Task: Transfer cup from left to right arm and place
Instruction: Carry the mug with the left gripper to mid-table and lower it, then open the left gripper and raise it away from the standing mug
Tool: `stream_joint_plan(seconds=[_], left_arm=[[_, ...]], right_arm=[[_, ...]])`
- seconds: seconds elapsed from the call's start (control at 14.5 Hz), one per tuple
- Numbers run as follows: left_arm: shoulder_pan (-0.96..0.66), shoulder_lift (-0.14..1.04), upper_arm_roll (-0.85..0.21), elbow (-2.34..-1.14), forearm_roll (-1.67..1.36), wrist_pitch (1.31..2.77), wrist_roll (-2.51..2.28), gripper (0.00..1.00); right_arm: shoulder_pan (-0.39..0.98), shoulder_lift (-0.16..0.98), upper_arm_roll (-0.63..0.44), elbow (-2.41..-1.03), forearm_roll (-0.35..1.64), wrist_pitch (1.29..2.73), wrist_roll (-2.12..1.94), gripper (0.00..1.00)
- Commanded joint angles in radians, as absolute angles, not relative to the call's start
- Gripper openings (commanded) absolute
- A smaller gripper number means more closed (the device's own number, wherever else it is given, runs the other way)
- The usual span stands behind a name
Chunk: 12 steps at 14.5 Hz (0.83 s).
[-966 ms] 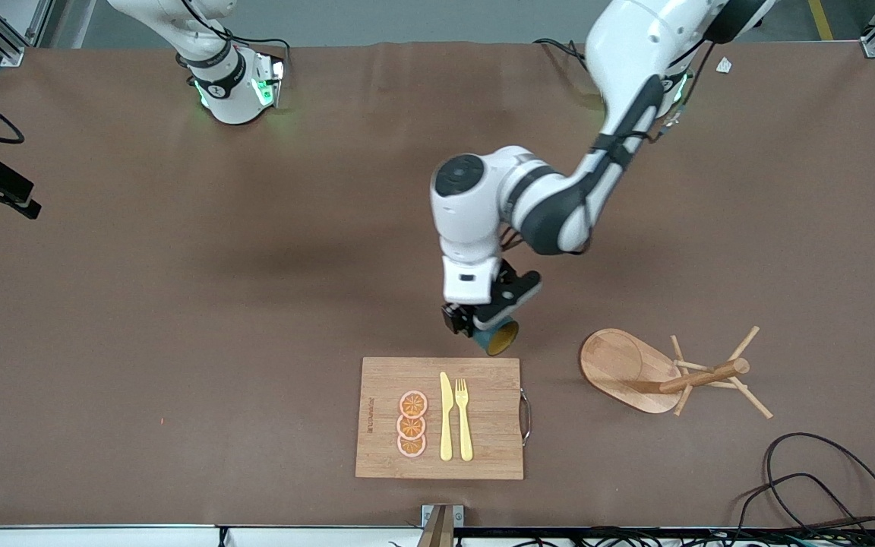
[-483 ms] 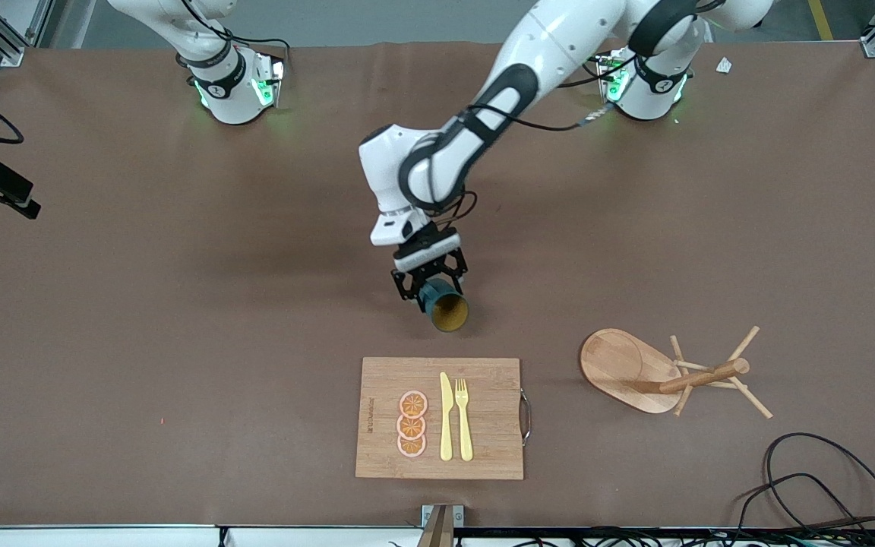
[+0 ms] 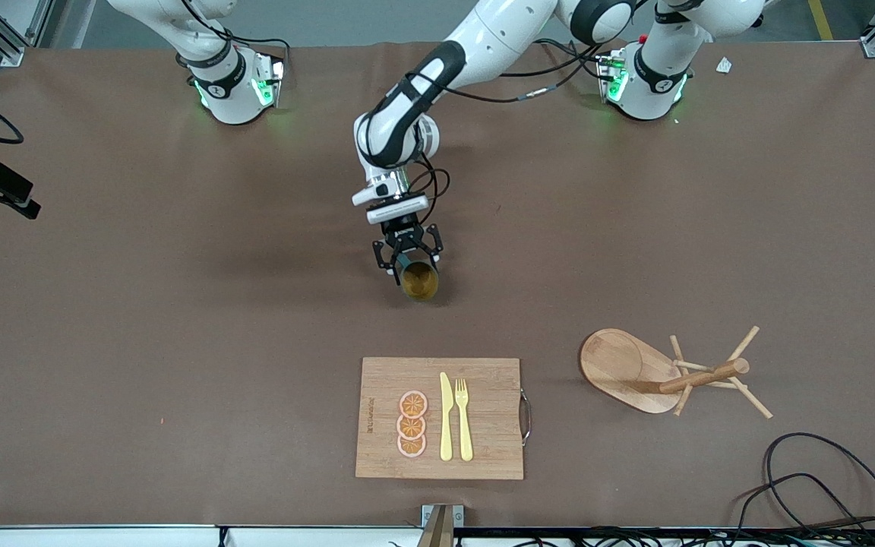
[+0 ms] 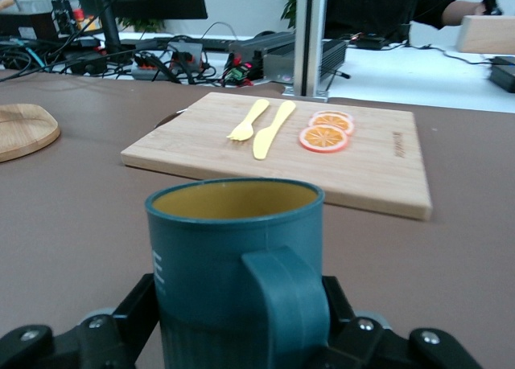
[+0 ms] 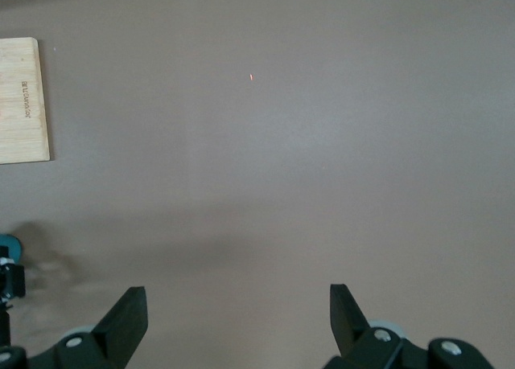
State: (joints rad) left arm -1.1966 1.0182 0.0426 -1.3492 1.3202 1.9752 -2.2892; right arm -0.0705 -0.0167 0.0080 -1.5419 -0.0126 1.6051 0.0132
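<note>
The cup is dark teal with a golden-tan inside, its opening tipped toward the front camera. My left gripper is shut on it and holds it low over the bare middle of the table. In the left wrist view the cup fills the foreground with its handle toward the camera, and the black fingers clamp its sides. My right gripper is open and empty over bare brown table and shows at the left edge of the front view. A sliver of the cup shows at the edge of the right wrist view.
A wooden cutting board with a yellow knife, a fork and orange slices lies nearer the front camera than the cup. A wooden peg stand lies on its side toward the left arm's end. Cables lie at the table's near corner.
My left arm has carried the cup away from the cutting board's edge, toward the robots' bases and the right arm's end. The cup stays gripped.
</note>
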Motion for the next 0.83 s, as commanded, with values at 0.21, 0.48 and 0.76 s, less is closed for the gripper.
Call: stream_joint_plan(seconds=[0.21,0.48,0.76], left_arm=[[-1.258,1.046,0.043,-1.345,1.345,1.968,-2.301,1.00],[-1.282,1.008,-0.014,-1.342,1.249,1.901,-2.270,1.00],[-1.282,0.913,-0.078,-1.336,1.122,1.842,-2.215,1.00]], right_arm=[[-0.091,-0.046,0.018,-1.577,0.003,1.618,0.003,1.00],[-0.091,-0.046,0.018,-1.575,0.003,1.617,0.003,1.00],[-0.089,-0.043,0.018,-1.571,0.003,1.609,0.006,1.00]])
